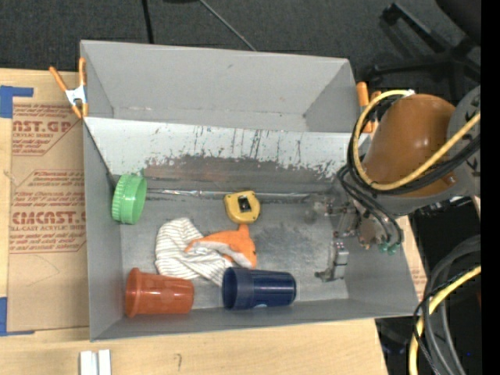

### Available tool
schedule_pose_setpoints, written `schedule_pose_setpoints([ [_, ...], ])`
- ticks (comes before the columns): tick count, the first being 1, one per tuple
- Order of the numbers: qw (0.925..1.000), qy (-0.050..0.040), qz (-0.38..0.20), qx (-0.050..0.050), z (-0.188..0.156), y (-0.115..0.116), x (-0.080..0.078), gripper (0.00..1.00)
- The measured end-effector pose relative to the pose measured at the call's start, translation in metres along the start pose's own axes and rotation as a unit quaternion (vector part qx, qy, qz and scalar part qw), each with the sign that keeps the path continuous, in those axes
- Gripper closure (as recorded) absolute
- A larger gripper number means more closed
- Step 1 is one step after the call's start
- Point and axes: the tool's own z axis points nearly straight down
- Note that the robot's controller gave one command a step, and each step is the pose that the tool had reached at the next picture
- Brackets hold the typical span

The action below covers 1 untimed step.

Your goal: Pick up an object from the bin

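My gripper (341, 258) hangs low over the bare floor at the right end of the bin, with nothing seen in it. Nearest to it, a dark blue cup (258, 289) lies on its side by the front wall, a short way to the gripper's left. An orange soft toy (237, 244) rests just above the cup, partly on a white striped cloth (184, 254). A small yellow tape measure (242, 205) lies near the back wall, left of the gripper.
An orange-red cup (158, 294) lies on its side in the front left corner. A green round lid (129, 199) leans against the left wall. The arm with its orange dome and cables stands over the bin's right rim.
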Motion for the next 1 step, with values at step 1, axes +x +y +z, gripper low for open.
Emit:
schedule_pose_setpoints([
  [1, 1.0000, -0.0039, -0.001, 0.000, -0.0045, 0.0002, -0.0015, 0.00],
])
